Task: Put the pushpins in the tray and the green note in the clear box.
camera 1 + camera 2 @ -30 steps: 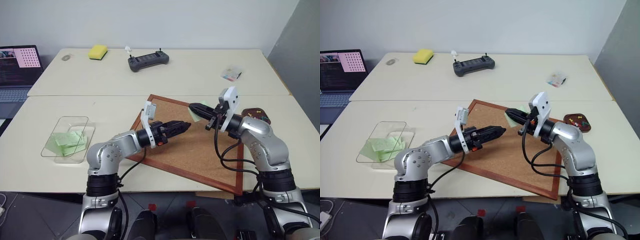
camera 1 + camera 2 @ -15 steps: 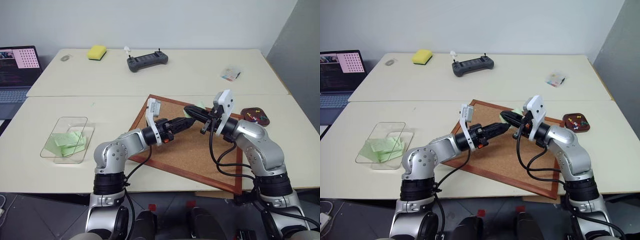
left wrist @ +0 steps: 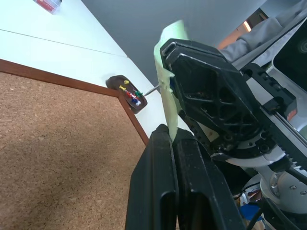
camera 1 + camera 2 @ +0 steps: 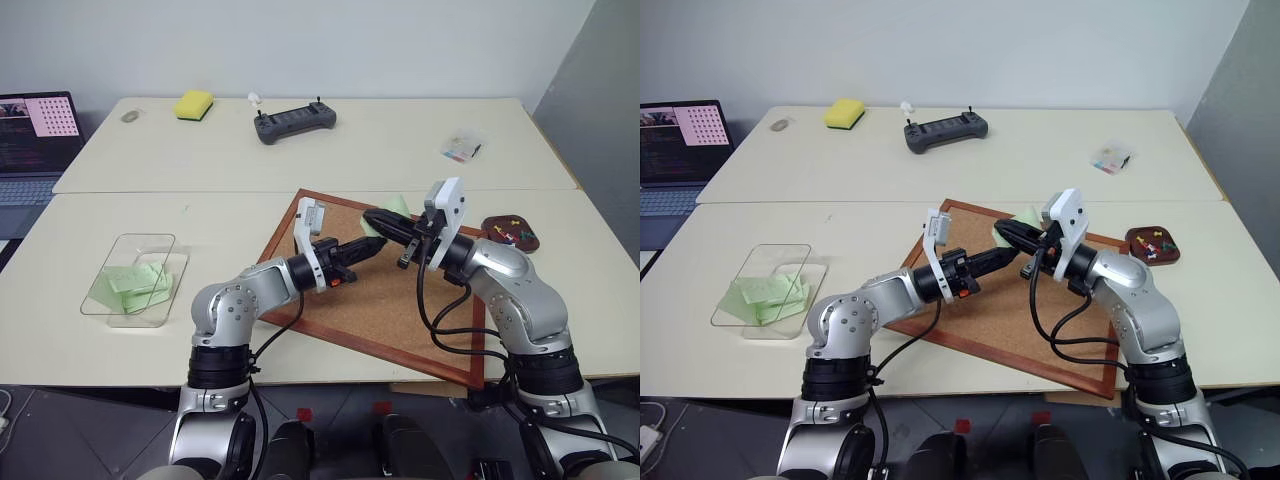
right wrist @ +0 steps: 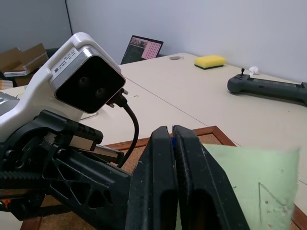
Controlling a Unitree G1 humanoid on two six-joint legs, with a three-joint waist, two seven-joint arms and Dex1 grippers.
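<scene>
The green note (image 4: 397,205) hangs in the air over the cork board, between my two grippers. My right gripper (image 4: 372,216) is shut at the note, and a thin metal pin point sticks out through the paper on its far side in the left wrist view; the pin's head is hidden between the fingers. My left gripper (image 3: 171,132) is shut on the note's (image 3: 170,57) lower edge, just below the right one. The maroon tray (image 4: 490,228) on the right holds several coloured pushpins (image 4: 512,233). At the far left sits the clear box (image 4: 135,278).
A framed cork board (image 4: 380,300) lies under both hands. Other green notes (image 4: 130,282) lie in the clear box. Along the back are a laptop (image 4: 35,130), a yellow sponge (image 4: 195,103), a dark controller (image 4: 295,122) and a small clear packet (image 4: 462,148).
My left gripper's fingers have closed on the note's lower edge. The right gripper has stayed shut, and both hands have hardly moved.
</scene>
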